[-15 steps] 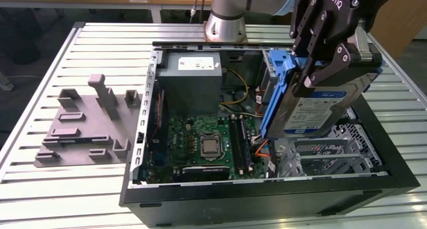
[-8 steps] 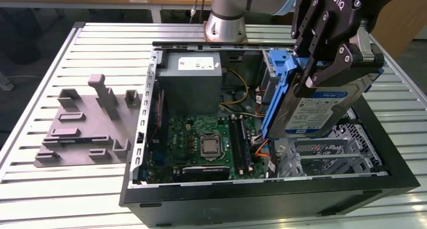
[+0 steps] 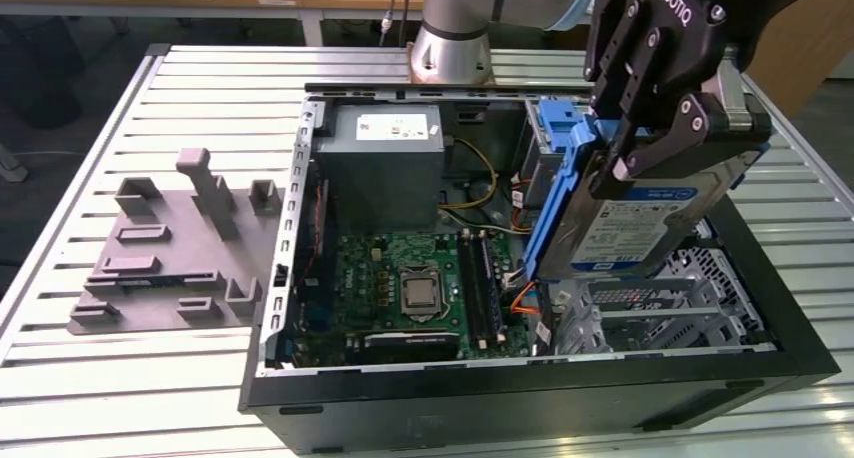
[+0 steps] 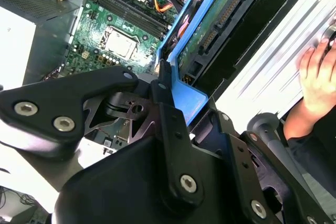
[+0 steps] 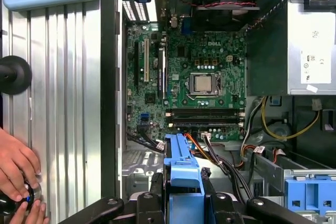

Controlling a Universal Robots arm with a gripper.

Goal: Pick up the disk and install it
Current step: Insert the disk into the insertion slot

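Gripping disk [image 3: 641, 233] across flat faces, jaws clenched on upper end. Disk hangs on edge, tilted, above open computer case [image 3: 534, 383] on bench [image 3: 120, 378]. Judged rigid, fairly heavy, shock-sensitive. Smooth metal may slip. Blue bracket [image 3: 558, 193] likely flexes, so poorer hold.

Open computer case [image 3: 534, 388]: room lies free above the motherboard [image 3: 414, 278]; beside the motherboard, power supply [image 3: 380, 163], cables [image 5: 227, 165] and the disk [image 3: 641, 228] held in the gripper [image 3: 681, 150] block passage.
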